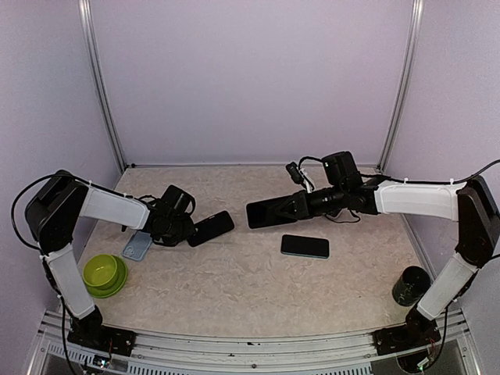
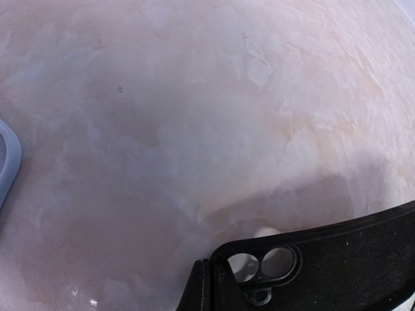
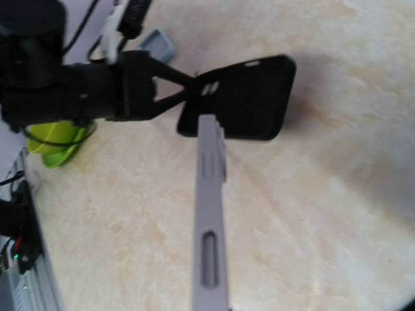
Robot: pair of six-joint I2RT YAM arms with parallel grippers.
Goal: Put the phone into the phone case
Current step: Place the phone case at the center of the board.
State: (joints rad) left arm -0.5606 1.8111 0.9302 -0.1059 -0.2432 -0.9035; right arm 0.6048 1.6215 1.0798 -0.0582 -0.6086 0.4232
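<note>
While the case point(image 1: 211, 228) was pinched at one end by the closed left gripper point(image 1: 186, 230), the phone point(image 1: 269, 212) was held in the closed right gripper point(image 1: 299, 205), near the case but apart from it. A skewed approach was judged the main risk: the phone's corner could be caught on the case rim, and the case, gripped at one end only, could be levered out of the pinch. The camera cut-out point(image 2: 266, 262) could also be mismatched. No writing could be read.
</note>
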